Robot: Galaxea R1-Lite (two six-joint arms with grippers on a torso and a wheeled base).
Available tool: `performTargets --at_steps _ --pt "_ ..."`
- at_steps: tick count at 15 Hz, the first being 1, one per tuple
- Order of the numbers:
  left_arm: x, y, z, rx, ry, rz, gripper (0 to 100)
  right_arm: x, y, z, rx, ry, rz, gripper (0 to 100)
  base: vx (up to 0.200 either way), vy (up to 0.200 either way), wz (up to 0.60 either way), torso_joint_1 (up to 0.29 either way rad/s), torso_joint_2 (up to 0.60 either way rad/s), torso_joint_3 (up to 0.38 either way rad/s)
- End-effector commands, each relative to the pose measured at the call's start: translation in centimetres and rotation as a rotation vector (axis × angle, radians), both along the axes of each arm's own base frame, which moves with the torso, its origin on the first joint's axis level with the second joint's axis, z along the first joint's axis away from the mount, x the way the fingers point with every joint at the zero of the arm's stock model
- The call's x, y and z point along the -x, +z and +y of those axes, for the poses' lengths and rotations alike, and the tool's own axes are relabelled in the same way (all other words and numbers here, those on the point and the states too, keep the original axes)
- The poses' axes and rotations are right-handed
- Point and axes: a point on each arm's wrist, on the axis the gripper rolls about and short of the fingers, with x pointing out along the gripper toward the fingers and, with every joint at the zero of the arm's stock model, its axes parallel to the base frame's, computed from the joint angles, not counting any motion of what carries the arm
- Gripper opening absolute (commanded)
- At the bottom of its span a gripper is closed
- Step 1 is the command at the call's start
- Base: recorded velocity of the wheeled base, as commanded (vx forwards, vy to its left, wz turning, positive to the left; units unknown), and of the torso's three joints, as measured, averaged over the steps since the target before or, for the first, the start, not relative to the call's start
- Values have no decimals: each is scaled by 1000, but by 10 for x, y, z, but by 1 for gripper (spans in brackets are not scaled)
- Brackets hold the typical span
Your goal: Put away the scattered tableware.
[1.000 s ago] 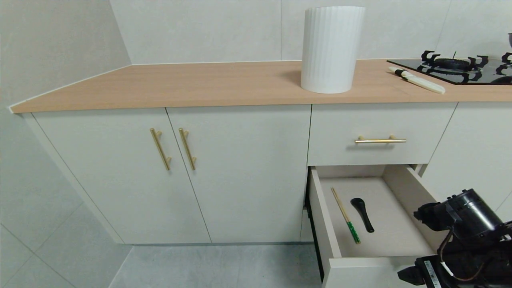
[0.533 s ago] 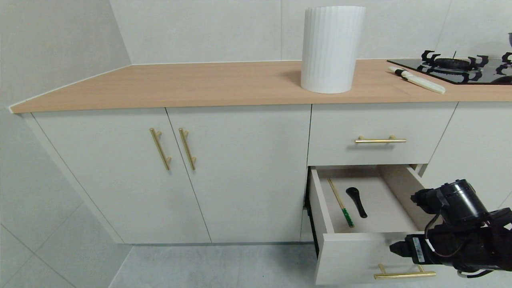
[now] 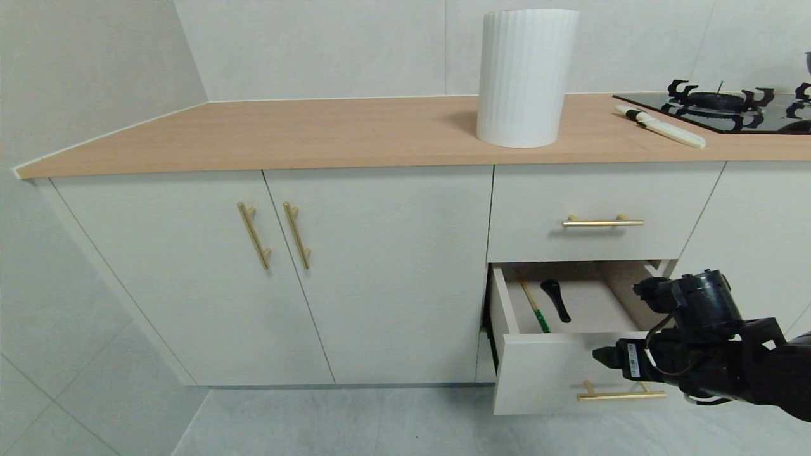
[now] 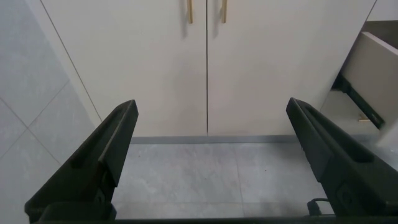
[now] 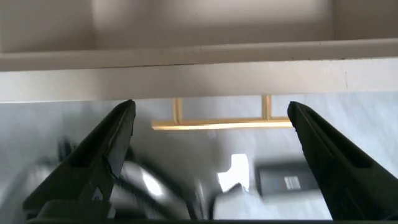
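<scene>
The head camera looks down from afar; each wrist camera faces the cabinet fronts, the right one very near the shared drawer handle.

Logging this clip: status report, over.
Left gripper open, facing cabinet doors. Right gripper open at drawer handle. Chopsticks, spoon inside; drawer part open. Nothing blocking.

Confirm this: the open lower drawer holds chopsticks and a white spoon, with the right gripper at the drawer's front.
Not quite. The spoon is black, not white, as the head view shows. The rest holds: the open lower drawer holds chopsticks and that spoon, with the right gripper at the drawer's front.
</scene>
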Motion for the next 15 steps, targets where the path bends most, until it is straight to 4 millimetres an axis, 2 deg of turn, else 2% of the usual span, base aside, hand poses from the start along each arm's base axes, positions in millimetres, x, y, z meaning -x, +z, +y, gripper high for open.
performTargets --at_steps 1,4,5,7,8,10,15 --pt "0 0 0 0 1 1 100 -12 -9 4 5 3 10 100 0 0 0 0 0 0" --pt "0 0 0 0 1 1 100 -32 -8 10 17 22 -16 100 0 0 0 0 0 0" --pt "0 0 0 0 0 1 100 -44 -11 14 22 28 -22 100 0 0 0 0 0 0" --pt "0 0 0 0 1 1 100 -52 -14 16 23 30 -26 100 0 0 0 0 0 0" --pt "0 0 0 0 1 1 100 -65 -19 20 19 30 -44 100 0 0 0 0 0 0" --pt "0 0 0 0 1 1 100 -77 -22 23 17 32 -67 100 0 0 0 0 0 0" --pt "0 0 0 0 1 1 100 -107 -38 19 61 55 -164 100 0 0 0 0 0 0"
